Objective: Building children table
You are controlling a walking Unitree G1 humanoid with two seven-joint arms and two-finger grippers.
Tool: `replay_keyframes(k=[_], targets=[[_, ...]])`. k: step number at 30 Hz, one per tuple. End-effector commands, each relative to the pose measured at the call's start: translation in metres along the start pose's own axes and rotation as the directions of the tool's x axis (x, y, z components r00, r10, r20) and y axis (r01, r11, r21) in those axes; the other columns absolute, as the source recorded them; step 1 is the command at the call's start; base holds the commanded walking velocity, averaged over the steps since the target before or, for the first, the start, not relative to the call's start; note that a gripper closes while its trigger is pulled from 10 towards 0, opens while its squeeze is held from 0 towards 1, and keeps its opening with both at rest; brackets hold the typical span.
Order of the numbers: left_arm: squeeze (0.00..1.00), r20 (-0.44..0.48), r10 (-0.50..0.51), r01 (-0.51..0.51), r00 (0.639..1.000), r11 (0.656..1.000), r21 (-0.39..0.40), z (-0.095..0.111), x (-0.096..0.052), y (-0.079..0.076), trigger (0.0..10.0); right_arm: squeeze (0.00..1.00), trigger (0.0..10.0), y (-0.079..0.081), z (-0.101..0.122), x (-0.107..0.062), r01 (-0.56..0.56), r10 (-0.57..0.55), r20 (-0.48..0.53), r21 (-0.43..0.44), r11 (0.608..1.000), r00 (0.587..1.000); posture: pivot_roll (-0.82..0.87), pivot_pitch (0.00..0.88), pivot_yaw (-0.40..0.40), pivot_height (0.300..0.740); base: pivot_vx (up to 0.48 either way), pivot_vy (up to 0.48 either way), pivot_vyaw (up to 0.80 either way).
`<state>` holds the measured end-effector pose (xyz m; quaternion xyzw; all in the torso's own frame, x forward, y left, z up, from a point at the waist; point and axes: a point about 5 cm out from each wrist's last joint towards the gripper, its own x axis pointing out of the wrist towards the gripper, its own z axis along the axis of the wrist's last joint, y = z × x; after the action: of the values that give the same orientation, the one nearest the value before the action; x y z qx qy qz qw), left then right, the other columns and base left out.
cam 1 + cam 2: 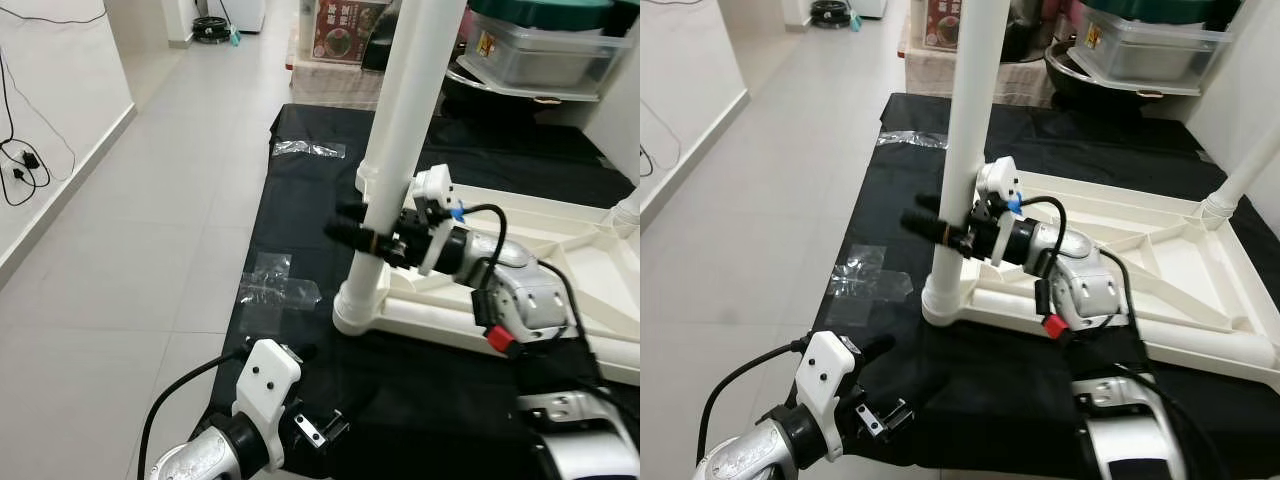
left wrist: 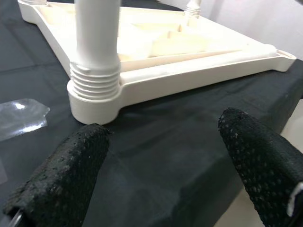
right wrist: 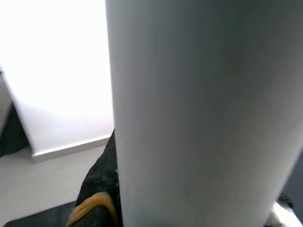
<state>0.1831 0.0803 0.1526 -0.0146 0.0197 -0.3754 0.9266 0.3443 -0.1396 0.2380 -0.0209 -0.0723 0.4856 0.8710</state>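
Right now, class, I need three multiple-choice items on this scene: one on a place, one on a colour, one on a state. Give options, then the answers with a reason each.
1. Where does the tabletop lie?
A. On the black cloth
B. On the bare tiles
C. On a shelf

2. What colour is the leg?
A. Red
B. White
C. Blue

3. What is the right end effector doing?
A. Hanging idle, open
B. Shut on a tape roll
C. Shut on the leg

Answers: 1 A, the tabletop rests upside down on the cloth spread over the floor. 2 B, the leg is white like the tabletop. 3 C, its black fingers clamp the upright leg above the corner socket, while the left end effector stands open low over the cloth.
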Motion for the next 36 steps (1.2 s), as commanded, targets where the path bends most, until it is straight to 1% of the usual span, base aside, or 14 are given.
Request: replay_keyframes(k=[1,10,11,20,22,23,24,26,27,28,29,32,34,36], targets=[[0.00,-0.013,0.008,-0.008,1.000,1.000,0.003,-0.003,0.000,0.003,10.0,0.00,10.0,-0.004,-0.025,-0.007,0.107,-0.102,-0.102,0.041,0.993,0.990,0.10,0.162,-0.083,0.740,0.000,0.000,0.00],[0.00,-0.006,0.019,-0.019,1.000,1.000,0.020,-0.001,0.003,0.009,10.0,0.00,10.0,-0.010,-0.029,-0.006,0.276,-0.272,-0.111,0.023,0.961,0.956,0.09,0.162,-0.080,0.740,0.000,0.000,0.00],[0.00,-0.001,0.028,-0.028,1.000,0.999,0.033,0.000,0.004,0.014,10.0,0.00,10.0,-0.015,-0.029,-0.002,0.374,-0.372,-0.119,0.000,0.927,0.921,0.09,0.162,-0.078,0.740,0.000,0.000,0.00],[0.00,0.004,0.036,-0.036,0.999,0.998,0.042,0.001,0.005,0.017,10.0,0.00,10.0,-0.018,-0.034,0.007,0.516,-0.517,-0.171,-0.054,0.855,0.839,0.09,0.164,-0.080,0.740,0.000,0.000,0.00],[0.00,0.004,0.036,-0.036,0.999,0.998,0.044,0.001,0.005,0.017,10.0,0.00,10.0,-0.021,-0.036,0.010,0.561,-0.564,-0.191,-0.073,0.825,0.804,0.09,0.160,-0.081,0.740,0.000,0.000,0.00],[0.00,0.004,0.036,-0.036,0.999,0.998,0.043,0.001,0.004,0.016,10.0,0.00,10.0,-0.024,-0.037,0.012,0.612,-0.612,-0.213,-0.073,0.787,0.762,0.09,0.161,-0.081,0.740,0.000,0.000,0.00],[0.00,0.004,0.036,-0.036,0.999,0.998,0.043,0.001,0.004,0.016,10.0,0.00,10.0,-0.024,-0.037,0.012,0.612,-0.612,-0.213,-0.073,0.787,0.762,0.09,0.161,-0.081,0.740,0.000,0.000,0.00],[0.00,0.005,0.035,-0.035,0.999,0.998,0.044,0.001,0.005,0.016,10.0,0.00,10.0,-0.033,-0.039,0.013,0.712,-0.707,-0.243,-0.082,0.697,0.664,0.08,0.159,-0.084,0.740,0.000,0.000,0.00],[0.00,0.005,0.035,-0.035,0.999,0.998,0.044,0.001,0.005,0.016,10.0,0.00,10.0,-0.033,-0.039,0.013,0.712,-0.707,-0.243,-0.082,0.697,0.664,0.08,0.159,-0.084,0.740,0.000,0.000,0.00],[0.00,0.006,0.035,-0.036,0.999,0.998,0.044,0.000,0.005,0.015,10.0,0.00,10.0,-0.037,-0.041,0.013,0.755,-0.746,-0.258,-0.084,0.650,0.614,0.09,0.156,-0.085,0.740,0.000,0.000,0.00],[0.00,0.006,0.035,-0.036,0.999,0.998,0.044,0.000,0.005,0.015,10.0,0.00,10.0,-0.037,-0.041,0.013,0.755,-0.746,-0.258,-0.084,0.650,0.614,0.09,0.156,-0.085,0.740,0.000,0.000,0.00],[0.00,0.007,0.035,-0.035,0.999,0.998,0.045,0.000,0.005,0.015,10.0,0.00,10.0,-0.044,-0.041,0.011,0.808,-0.797,-0.269,-0.098,0.581,0.540,0.09,0.152,-0.085,0.740,0.000,0.000,0.00],[0.00,0.007,0.035,-0.035,0.999,0.998,0.045,0.000,0.005,0.015,10.0,0.00,10.0,-0.044,-0.041,0.011,0.808,-0.797,-0.269,-0.098,0.581,0.540,0.09,0.152,-0.085,0.740,0.000,0.000,0.00],[0.00,0.007,0.033,-0.034,0.999,0.998,0.047,0.000,0.005,0.014,10.0,0.00,10.0,-0.051,-0.040,0.006,0.864,-0.850,-0.274,-0.105,0.492,0.451,0.09,0.148,-0.090,0.740,0.000,0.000,0.00]])
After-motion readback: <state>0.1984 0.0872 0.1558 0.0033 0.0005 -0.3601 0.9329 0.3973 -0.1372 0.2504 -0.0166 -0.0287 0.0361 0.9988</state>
